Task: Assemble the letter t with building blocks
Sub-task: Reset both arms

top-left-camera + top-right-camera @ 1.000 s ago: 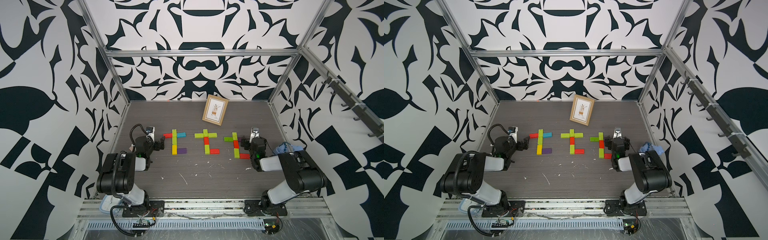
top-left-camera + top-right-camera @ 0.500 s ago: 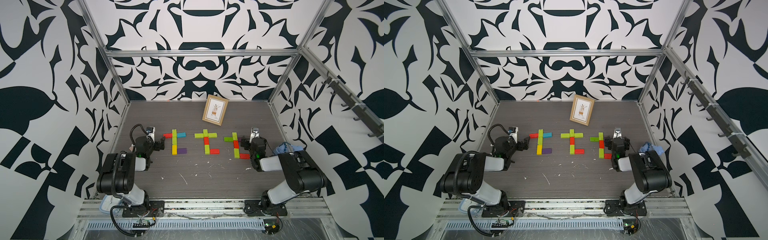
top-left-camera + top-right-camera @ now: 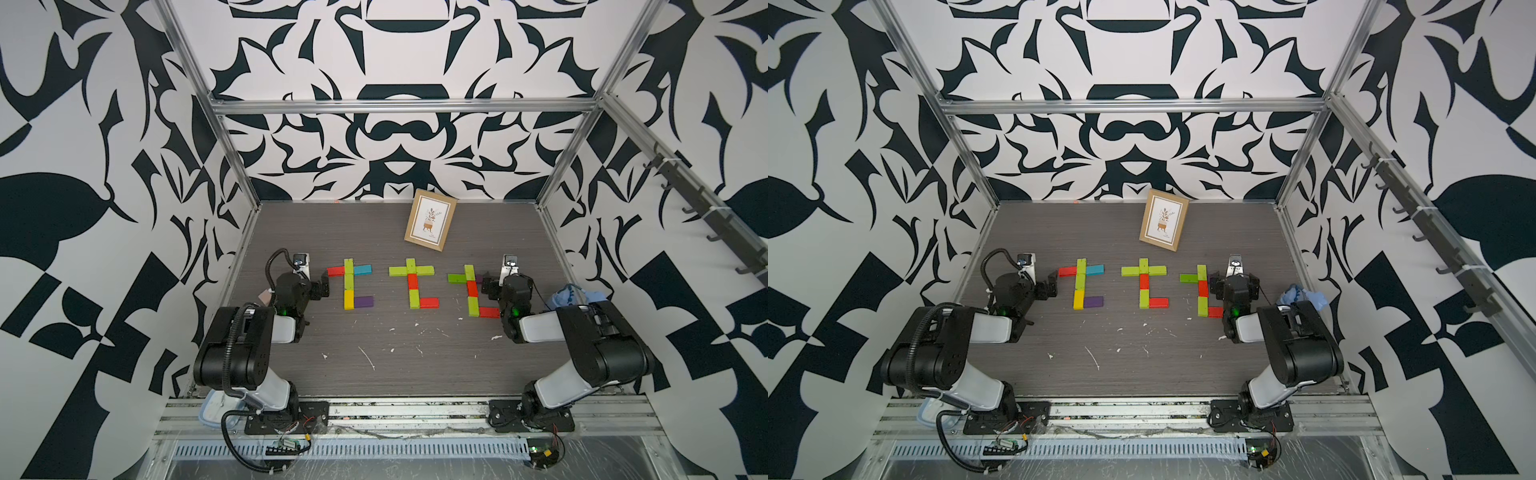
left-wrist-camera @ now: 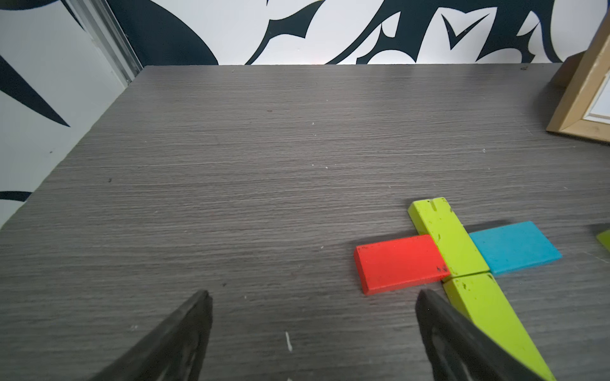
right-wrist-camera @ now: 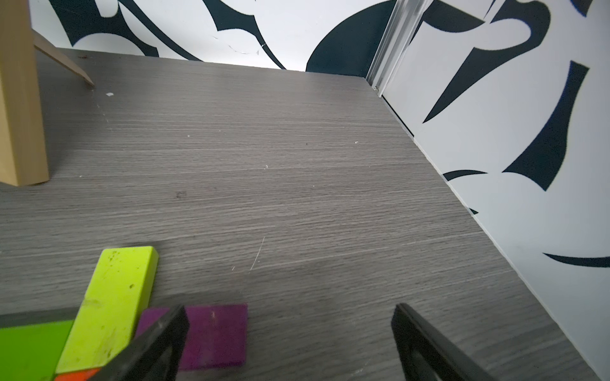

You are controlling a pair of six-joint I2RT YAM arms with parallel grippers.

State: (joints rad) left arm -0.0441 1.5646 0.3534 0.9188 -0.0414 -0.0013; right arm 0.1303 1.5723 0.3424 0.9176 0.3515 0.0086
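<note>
In both top views the building blocks lie flat in three t shapes across the table. The left t (image 3: 349,284) is lime, red, blue, yellow and purple. The middle t (image 3: 413,286) is lime and red; the right t (image 3: 471,293) also has a green block. My left gripper (image 3: 309,286) sits low beside the left t, open and empty (image 4: 313,297), one finger by the red block (image 4: 399,267). My right gripper (image 3: 505,284) is open and empty (image 5: 289,308) beside the right t. One of its fingers partly covers a purple block (image 5: 218,333).
A wooden picture frame (image 3: 430,220) leans at the back, right of the middle. A crumpled blue cloth (image 3: 575,295) lies by the right wall behind the right arm. Small white scraps (image 3: 368,357) litter the front of the table. Patterned walls close three sides.
</note>
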